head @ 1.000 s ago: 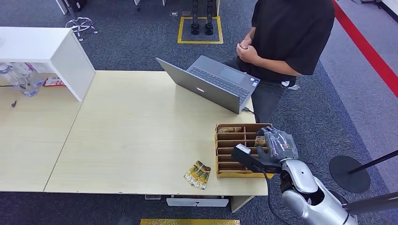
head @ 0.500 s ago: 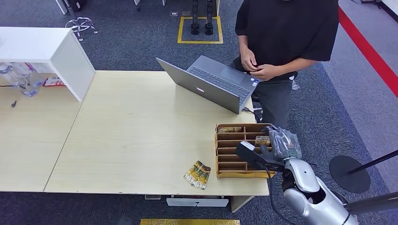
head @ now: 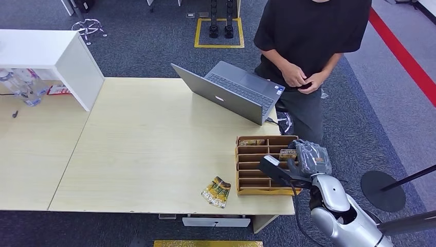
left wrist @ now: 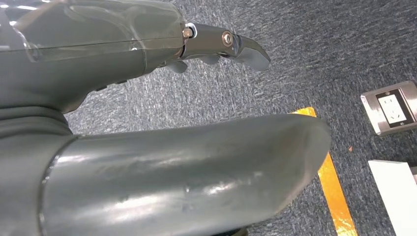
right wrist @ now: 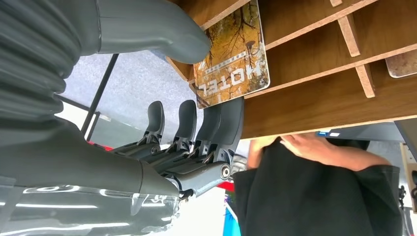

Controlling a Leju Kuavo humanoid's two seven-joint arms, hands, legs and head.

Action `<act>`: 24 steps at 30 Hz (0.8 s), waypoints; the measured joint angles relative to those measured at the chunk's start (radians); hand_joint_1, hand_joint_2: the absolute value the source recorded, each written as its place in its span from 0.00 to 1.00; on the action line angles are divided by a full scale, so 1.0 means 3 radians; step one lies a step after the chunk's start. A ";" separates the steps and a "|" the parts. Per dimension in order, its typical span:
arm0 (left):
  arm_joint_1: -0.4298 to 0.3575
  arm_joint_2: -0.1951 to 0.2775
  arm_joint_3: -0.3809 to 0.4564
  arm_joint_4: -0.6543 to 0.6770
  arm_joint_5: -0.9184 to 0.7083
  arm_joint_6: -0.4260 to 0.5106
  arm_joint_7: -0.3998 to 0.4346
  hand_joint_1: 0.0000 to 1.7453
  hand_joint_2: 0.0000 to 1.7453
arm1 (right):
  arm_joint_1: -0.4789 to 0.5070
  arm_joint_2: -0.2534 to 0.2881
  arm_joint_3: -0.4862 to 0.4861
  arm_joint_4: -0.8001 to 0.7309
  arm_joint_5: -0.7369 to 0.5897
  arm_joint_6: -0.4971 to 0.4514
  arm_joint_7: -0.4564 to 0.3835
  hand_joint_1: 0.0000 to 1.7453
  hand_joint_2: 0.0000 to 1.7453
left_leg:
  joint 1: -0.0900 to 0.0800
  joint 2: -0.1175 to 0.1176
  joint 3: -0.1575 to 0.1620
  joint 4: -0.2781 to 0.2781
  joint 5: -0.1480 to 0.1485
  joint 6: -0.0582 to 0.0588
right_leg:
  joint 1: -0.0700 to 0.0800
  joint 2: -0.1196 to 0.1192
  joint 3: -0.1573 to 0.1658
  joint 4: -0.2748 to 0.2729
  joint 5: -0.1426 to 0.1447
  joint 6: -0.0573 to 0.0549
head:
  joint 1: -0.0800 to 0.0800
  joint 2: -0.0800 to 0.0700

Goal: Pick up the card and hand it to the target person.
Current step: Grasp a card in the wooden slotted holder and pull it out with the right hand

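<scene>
Your right hand (head: 310,160) is at the right end of the wooden tray (head: 247,190), near the table's front edge. The hand is grey and shiny, with a ribbed cover at the wrist. From the head view you see the card (head: 287,153) as a small brown patch just beside the hand, in a slot near the tray's right end. The right wrist view shows much more. There the card (right wrist: 232,56) is a flat, thin rectangle with rounded corners. It has a yellow tree picture and the word HOTEL on it. The thick thumb (right wrist: 157,30) lies on one side of the card and the dark fingers (right wrist: 223,123) rise on the other, so the card sits between them. You cannot tell if they are squeezing it yet. The card stands on edge against a thin wooden wall (right wrist: 314,27) of the tray, and its short side runs along that wall.

Your left hand (left wrist: 147,44) is smooth and grey, over rough blue-grey carpet (left wrist: 314,54). Its fingers look straight and hold nothing.

A few more cards (head: 216,192) lie flat on the pale wood table (head: 149,144), just left of the tray. Farther back sits an open grey laptop (head: 231,92). Behind the table sits a person (head: 308,36) in a black shirt, with both hands together in front.
</scene>
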 joint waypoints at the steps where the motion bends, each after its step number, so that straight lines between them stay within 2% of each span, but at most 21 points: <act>1: 0.0000 0.0000 0.0000 0.0000 -0.0001 0.0000 0.0000 0.00 0.00 | 0.0000 0.0000 0.0000 0.0001 0.0003 0.0000 0.0000 0.54 1.00 | 0.0000 0.0000 0.0000 0.0000 0.0000 0.0000 | 0.0000 0.0000 0.0000 0.0000 0.0000 0.0000 | 0.0000 0.0000; 20: -0.0004 0.0002 0.0000 0.0000 -0.0006 0.0007 -0.0003 0.00 0.00 | 0.0003 0.0001 -0.0017 0.0031 -0.0066 -0.0011 -0.0032 0.59 1.00 | 0.0000 0.0000 0.0000 0.0000 0.0000 0.0000 | 0.0000 0.0000 0.0000 0.0000 0.0000 0.0000 | 0.0000 0.0000; 24: -0.0006 0.0003 0.0001 0.0000 -0.0007 0.0009 -0.0003 0.00 0.00 | 0.0003 0.0001 -0.0029 0.0031 -0.0065 -0.0011 -0.0031 0.63 1.00 | 0.0000 0.0000 0.0000 0.0000 0.0000 0.0000 | 0.0000 0.0000 0.0000 0.0000 0.0000 0.0000 | 0.0000 0.0000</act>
